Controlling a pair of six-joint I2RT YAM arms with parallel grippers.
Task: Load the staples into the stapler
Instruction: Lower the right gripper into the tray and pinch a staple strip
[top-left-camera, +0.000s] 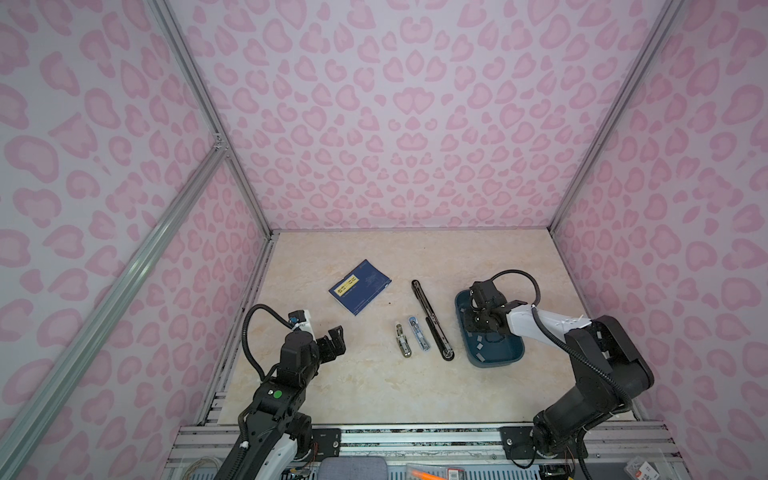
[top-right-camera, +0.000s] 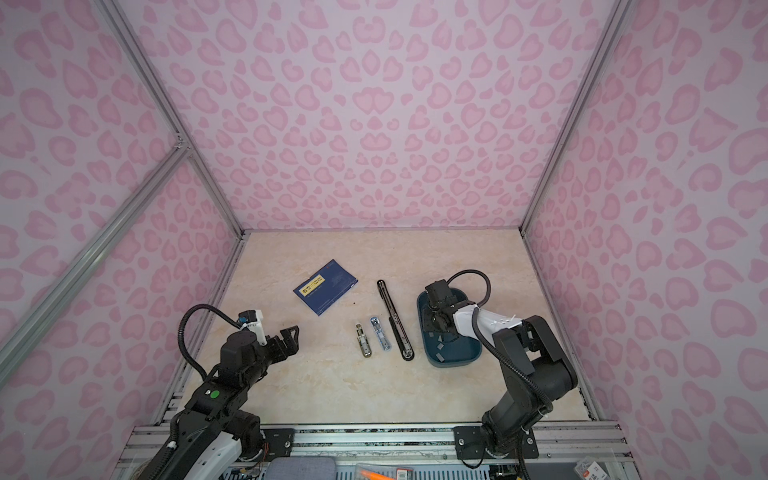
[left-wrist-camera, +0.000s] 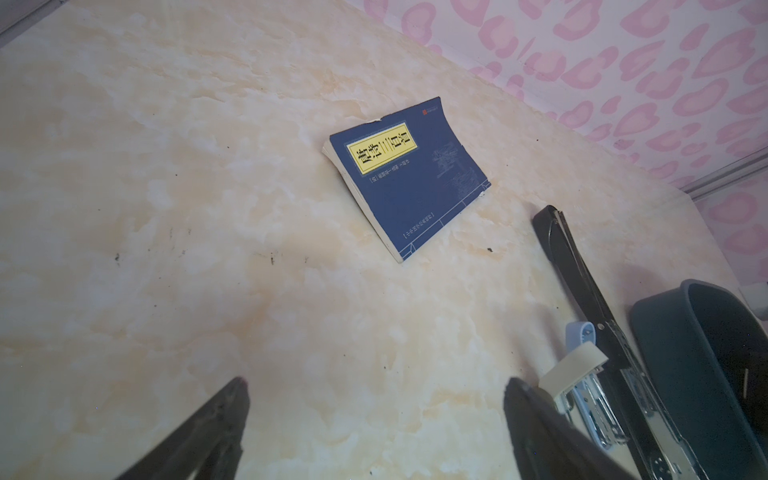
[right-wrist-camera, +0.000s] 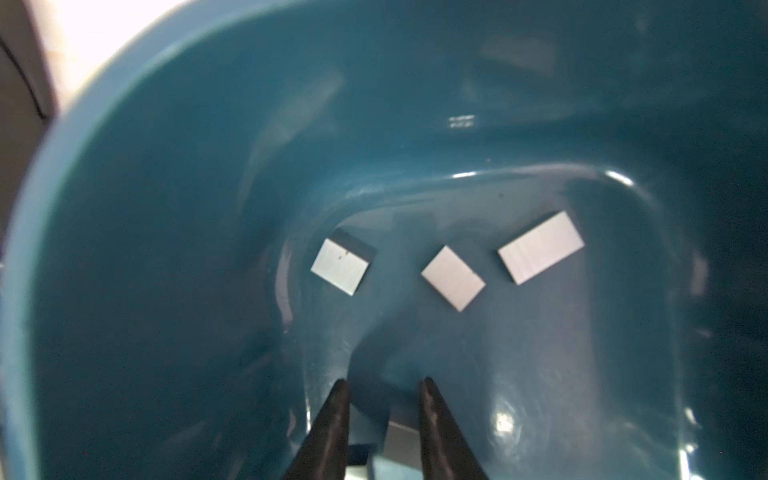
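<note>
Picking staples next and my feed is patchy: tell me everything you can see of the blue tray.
The tray is a dark teal tub, glossy like plastic, with rounded corners and sloping walls. It sits upright on the table, right of the long black stapler. Grey staples lie loose on its floor. The right gripper reaches inside, jaws slightly apart.

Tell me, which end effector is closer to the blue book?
Left. The left end effector hangs open over the table, just short of the book. The right end effector is farther away, down inside the teal bin with the staples.
</note>
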